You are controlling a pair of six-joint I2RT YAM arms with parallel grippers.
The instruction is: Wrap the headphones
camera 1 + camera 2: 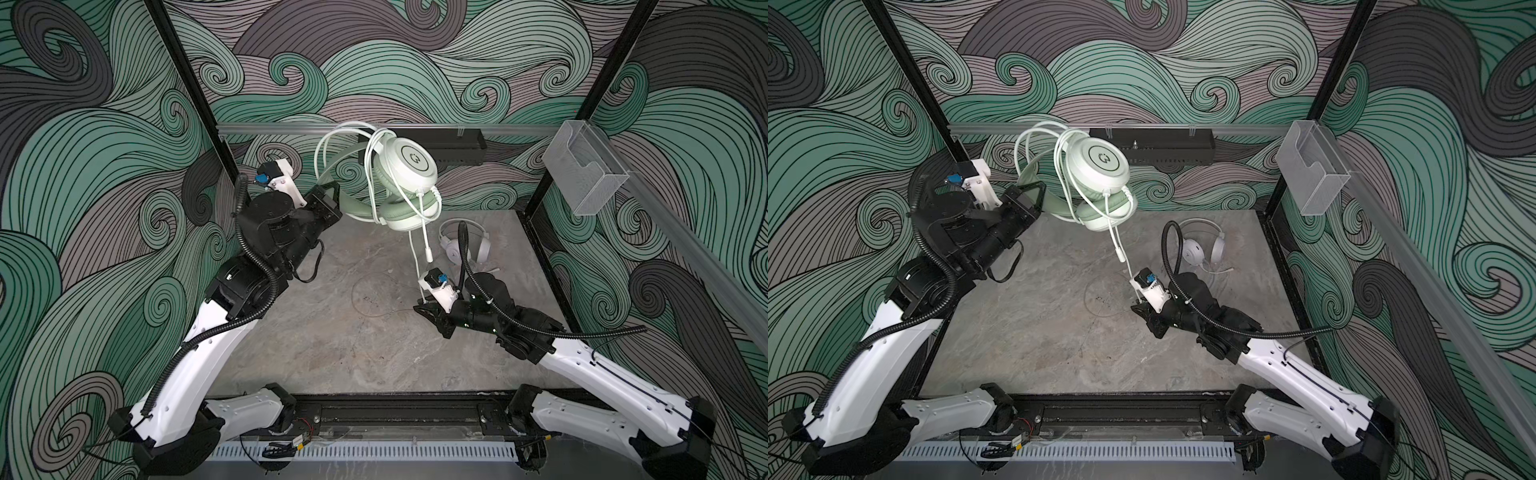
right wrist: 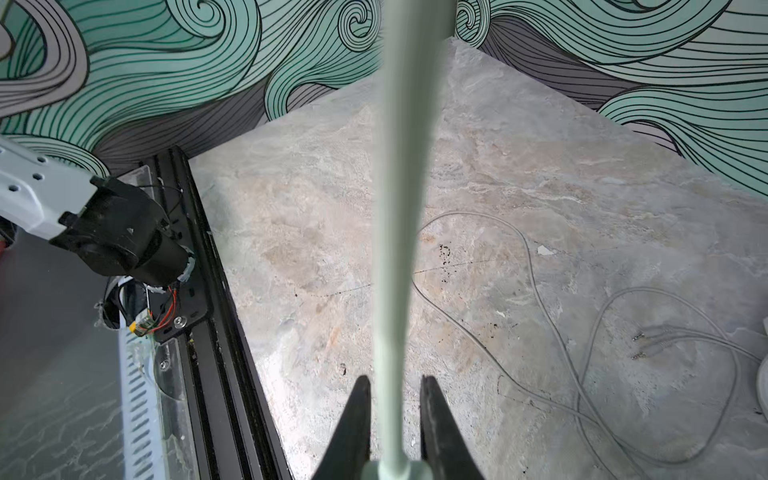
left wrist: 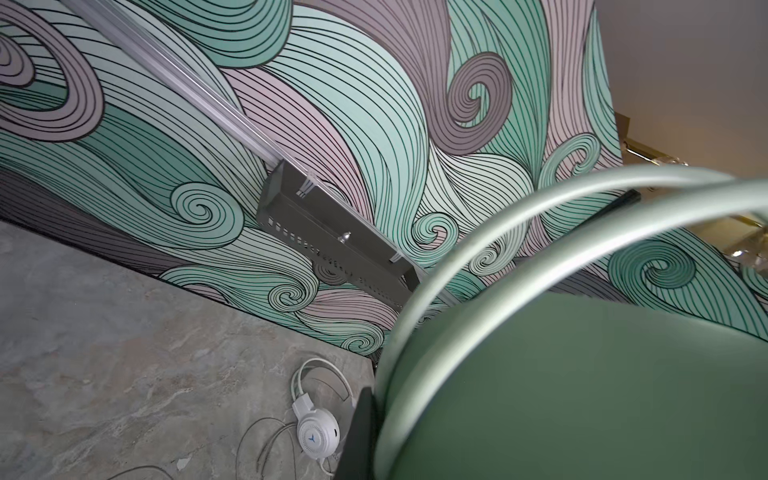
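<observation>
Wrapping is looking well advanced on one headset and not begun on the other. The left gripper [image 1: 334, 194] is clamping the headband of the mint headset [image 1: 409, 166] and holding it in the air just in front of the black box [image 1: 440, 145] on the back rail, well above the table [image 1: 332, 365]. Several turns of the mint cable [image 2: 399, 208] are already lying across its earcups, with the headband's tubular frame bulging out on the side of the box nearest the left arm. The tail of that cable is running down and away from the box to the right gripper [image 2: 395, 384], whose jaws are pinching it just above its moulded end. In the right wrist view it is passing straight up between the two black fingers [image 2: 353, 428] and looking taut.

The white headset [image 1: 465, 245] is lying on the table, farther from the box than the mint one and toward the right arm, with no gripper touching it. Its thin cable [image 2: 582, 332] is sprawling in loose curves over the table, jacks free.

In my judgement, the mint cable's tail is waiting to be wound on and secured, and after that the white headset is needing the whole job
</observation>
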